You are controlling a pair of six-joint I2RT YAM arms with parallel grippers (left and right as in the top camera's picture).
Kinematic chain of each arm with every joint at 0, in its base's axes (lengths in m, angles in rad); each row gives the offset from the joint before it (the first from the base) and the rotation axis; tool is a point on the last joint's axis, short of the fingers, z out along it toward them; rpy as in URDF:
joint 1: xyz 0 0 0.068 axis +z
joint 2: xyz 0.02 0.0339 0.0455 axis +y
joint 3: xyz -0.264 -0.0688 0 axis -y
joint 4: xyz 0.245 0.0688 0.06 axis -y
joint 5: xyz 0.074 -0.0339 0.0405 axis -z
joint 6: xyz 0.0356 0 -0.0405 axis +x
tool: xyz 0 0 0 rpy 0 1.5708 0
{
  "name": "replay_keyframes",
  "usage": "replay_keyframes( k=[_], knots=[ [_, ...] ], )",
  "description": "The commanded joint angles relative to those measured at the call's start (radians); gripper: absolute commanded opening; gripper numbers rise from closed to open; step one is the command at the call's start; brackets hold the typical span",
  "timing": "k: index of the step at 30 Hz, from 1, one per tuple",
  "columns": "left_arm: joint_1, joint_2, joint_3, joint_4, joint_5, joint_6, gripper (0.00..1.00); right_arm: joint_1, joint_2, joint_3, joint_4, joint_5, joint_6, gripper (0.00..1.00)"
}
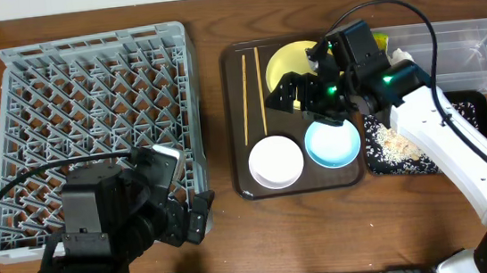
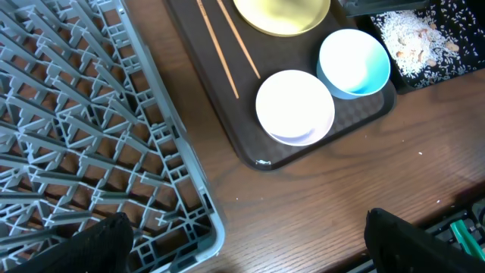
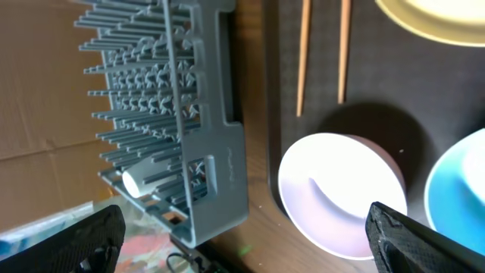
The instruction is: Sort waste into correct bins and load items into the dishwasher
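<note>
Side-by-side, round white bowl (image 1: 275, 161) and light blue bowl (image 1: 332, 143) sit on brown tray (image 1: 235, 110).

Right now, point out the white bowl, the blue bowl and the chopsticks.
white bowl (image 1: 276, 162): overhead view, middle of its inside.
blue bowl (image 1: 334, 146): overhead view, its inner floor.
chopsticks (image 1: 245, 100): overhead view, mid-length of one stick.

left gripper (image 2: 254, 246), jaws apart; right gripper (image 3: 254, 243), jaws apart

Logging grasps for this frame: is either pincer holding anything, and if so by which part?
Nothing is held. The left pincer and the right pincer are both open, with no object between them.
</note>
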Motion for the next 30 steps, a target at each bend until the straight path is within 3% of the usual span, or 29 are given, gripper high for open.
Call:
replay_keyframes(
  k=[1, 6, 8, 13, 17, 22, 30],
  knots=[
    [-0.005, 0.0, 0.011, -0.003, -0.006, 0.021, 0.98, -0.03, -0.023, 0.009, -0.021, 0.061, -0.057, 0.99],
    [-0.005, 0.0, 0.011, -0.003, -0.006, 0.021, 0.98, -0.068, -0.031, 0.008, -0.136, 0.084, -0.35, 0.99],
    [-0.005, 0.0, 0.011, -0.003, -0.006, 0.021, 0.98, -0.062, -0.064, 0.005, -0.179, 0.205, -0.5, 0.99],
    [-0.005, 0.0, 0.011, -0.003, -0.006, 0.021, 0.98, 0.02, -0.217, -0.021, -0.104, 0.502, -0.813, 0.99],
    [-0.005, 0.0, 0.011, -0.003, -0.006, 0.02, 0.98, 0.066, -0.37, -0.05, -0.05, 0.589, -1.059, 0.99],
    [-0.005, 0.0, 0.011, -0.003, -0.006, 0.021, 0.98, -0.025, -0.56, -0.182, 0.068, 0.55, -1.096, 0.99],
    [-0.005, 0.0, 0.011, -0.003, -0.006, 0.02, 0.98, -0.212, -0.873, -0.607, 0.394, 0.397, -1.096, 0.99]
  ],
)
